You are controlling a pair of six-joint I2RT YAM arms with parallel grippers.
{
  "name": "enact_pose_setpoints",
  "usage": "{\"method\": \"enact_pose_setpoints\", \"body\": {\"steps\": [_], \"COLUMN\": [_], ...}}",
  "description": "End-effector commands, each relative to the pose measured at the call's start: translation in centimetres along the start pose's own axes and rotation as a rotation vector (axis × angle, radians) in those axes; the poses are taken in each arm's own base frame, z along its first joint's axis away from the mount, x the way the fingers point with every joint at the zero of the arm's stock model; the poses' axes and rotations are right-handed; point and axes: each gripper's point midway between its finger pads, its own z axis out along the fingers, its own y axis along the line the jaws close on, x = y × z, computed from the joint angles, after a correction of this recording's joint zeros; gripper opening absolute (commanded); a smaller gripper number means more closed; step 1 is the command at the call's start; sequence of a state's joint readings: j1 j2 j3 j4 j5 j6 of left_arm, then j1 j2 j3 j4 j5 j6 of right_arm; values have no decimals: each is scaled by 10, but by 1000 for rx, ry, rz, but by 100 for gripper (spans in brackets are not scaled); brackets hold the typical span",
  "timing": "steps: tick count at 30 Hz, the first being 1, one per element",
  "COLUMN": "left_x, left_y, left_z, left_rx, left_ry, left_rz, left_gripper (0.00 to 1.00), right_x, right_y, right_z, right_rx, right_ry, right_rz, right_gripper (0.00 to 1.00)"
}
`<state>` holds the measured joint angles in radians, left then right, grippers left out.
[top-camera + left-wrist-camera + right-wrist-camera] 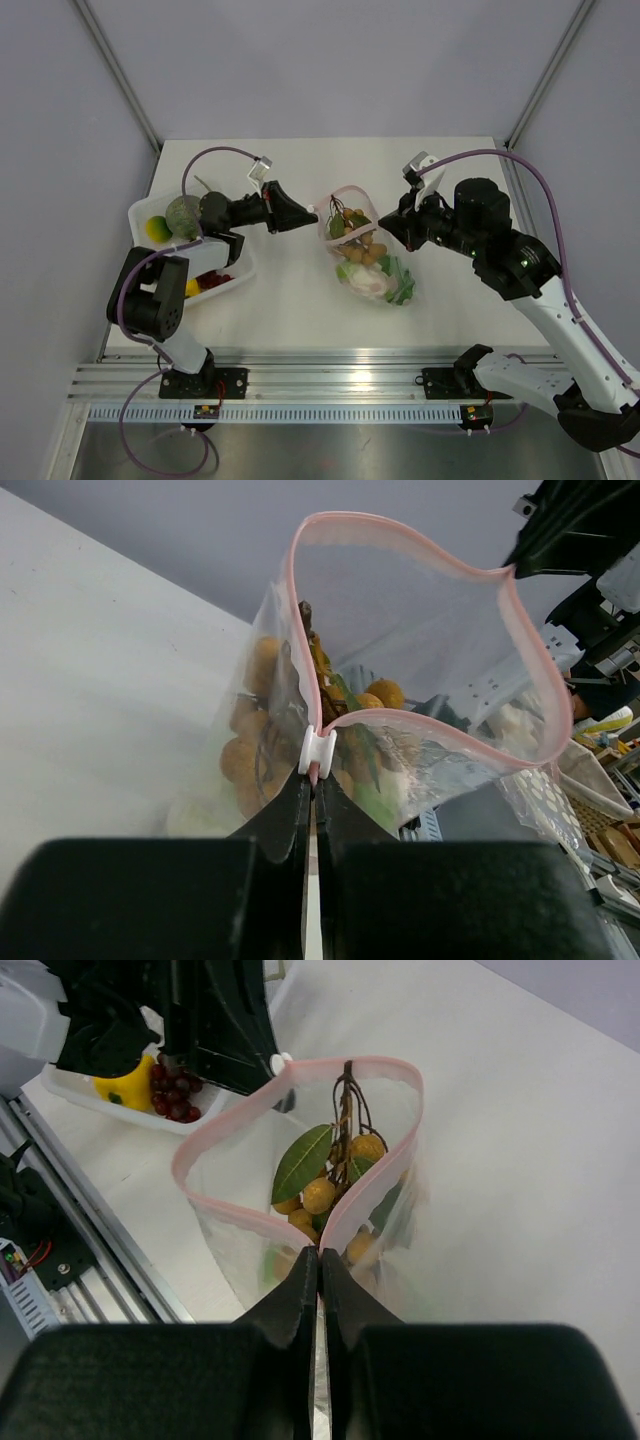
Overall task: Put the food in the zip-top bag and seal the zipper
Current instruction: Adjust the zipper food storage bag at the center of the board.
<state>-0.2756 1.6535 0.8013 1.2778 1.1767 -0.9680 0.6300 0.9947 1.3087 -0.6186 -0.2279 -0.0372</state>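
Observation:
The clear zip-top bag (372,268) is held upright over mid-table with its mouth held open. Its pink zipper (348,189) forms a loop, also seen in the left wrist view (420,546) and the right wrist view (230,1120). Inside are tan-brown balls (362,250) (320,1195), green lettuce (402,282) and a pale vegetable (365,282). My left gripper (312,217) (317,780) is shut on the zipper's left end, just below the white slider (319,750). My right gripper (383,222) (320,1255) is shut on the zipper's right end.
A white tray (232,284) stands at the left under the left arm. It holds dark red grapes (175,1095), a yellow piece (130,1085) and a round green item (183,212). A metal rail (330,372) runs along the table's near edge.

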Motion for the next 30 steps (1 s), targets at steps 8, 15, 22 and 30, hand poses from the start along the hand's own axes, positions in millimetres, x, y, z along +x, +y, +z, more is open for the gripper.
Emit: {"method": "enact_pose_setpoints", "body": {"steps": [8,15,22,30], "left_x": [-34,-27,-26,-26], "left_y": [-80,-85,-77,-76], "left_z": [-8,-6,-6,-7], "left_rx": [108,105,14,-29], "left_ry": [-146,-131,-91,-65], "left_rz": [450,438,449,468], "left_gripper": [0,0,0,0], "right_x": [-24,-65,-41,14], "right_y": [-28,-14,21,25], "right_z": [-25,-4,51,79], "right_rx": [197,217,239,227], "right_ry": [-31,-20,80,209], "right_rz": [26,155,232,222], "right_gripper": [61,51,36,38]}}
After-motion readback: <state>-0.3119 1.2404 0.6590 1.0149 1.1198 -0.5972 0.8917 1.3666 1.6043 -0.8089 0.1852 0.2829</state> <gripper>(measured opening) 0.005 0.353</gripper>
